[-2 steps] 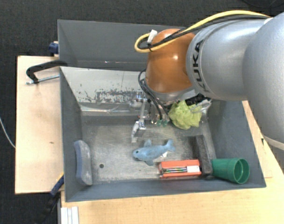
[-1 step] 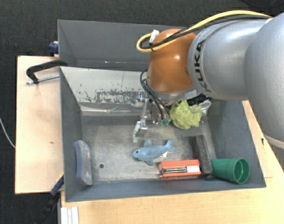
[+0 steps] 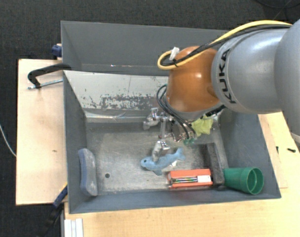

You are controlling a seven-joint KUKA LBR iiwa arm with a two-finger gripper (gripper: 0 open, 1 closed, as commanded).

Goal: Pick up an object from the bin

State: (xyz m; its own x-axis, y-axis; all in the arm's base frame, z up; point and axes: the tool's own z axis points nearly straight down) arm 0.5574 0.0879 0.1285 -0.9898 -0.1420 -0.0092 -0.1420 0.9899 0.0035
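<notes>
Where the tool point(image 3: 162, 146) hangs, a blue scrap point(image 3: 162, 163) lies slanting up-right.

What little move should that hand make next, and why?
Probably ease straight down a little. The hand sits over the crumpled blue thing at the front middle of the bin, and whether it touches it yet I cannot tell. The orange-and-white box lies close beside the blue thing, so a straight drop seems least likely to catch it.
</notes>
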